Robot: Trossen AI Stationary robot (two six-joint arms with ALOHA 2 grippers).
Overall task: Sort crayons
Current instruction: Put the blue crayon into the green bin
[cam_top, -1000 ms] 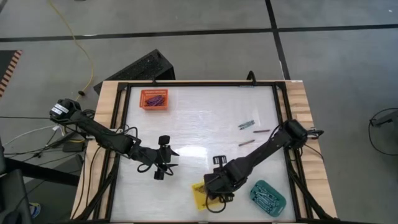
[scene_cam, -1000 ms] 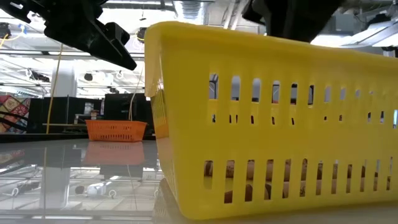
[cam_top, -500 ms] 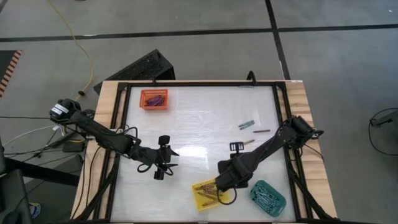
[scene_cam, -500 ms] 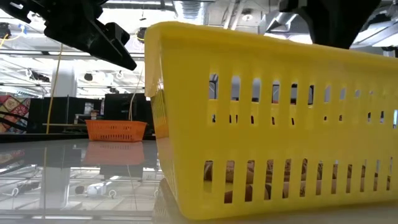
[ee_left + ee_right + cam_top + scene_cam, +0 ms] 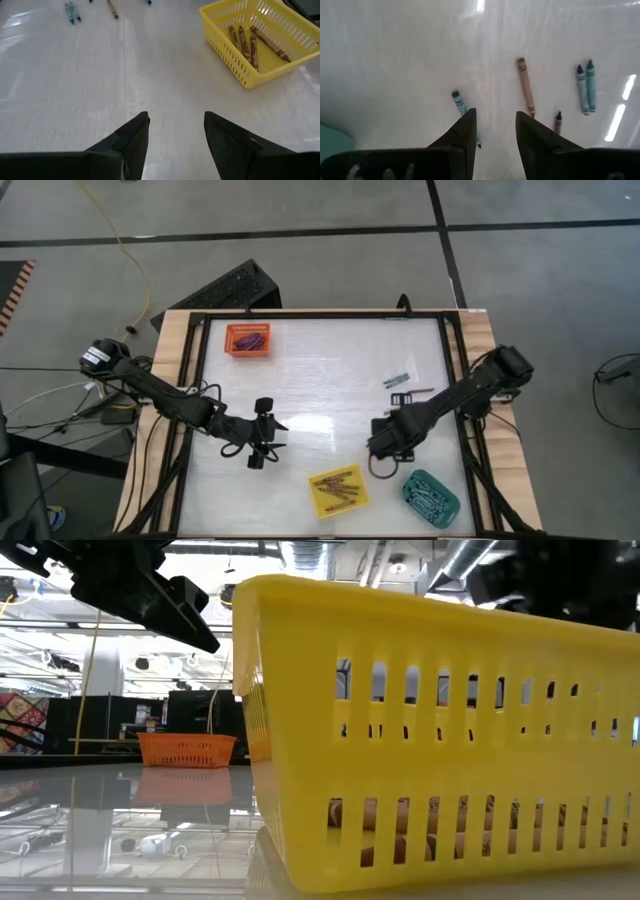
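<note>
In the high view, the right end effector [image 5: 391, 436] is being held over the counter [image 5: 320, 370] right of centre, up and right of the yellow tray [image 5: 338, 490] of brown crayons [image 5: 336, 486]; the left end effector [image 5: 262, 434] is being kept left of centre; an orange tray [image 5: 248, 339] is sitting upper left, a teal tray [image 5: 430, 493] lower right. In the low view, the yellow tray [image 5: 440, 740] is filling the frame. In the left wrist view, the fingers [image 5: 135, 137] are being held wide, empty. In the right wrist view, the fingers [image 5: 465, 132] are being held apart, empty; a blue crayon [image 5: 460, 107], a brown crayon [image 5: 525, 86], a teal pair [image 5: 586, 86] and a dark crayon [image 5: 557, 121] are lying loose.
</note>
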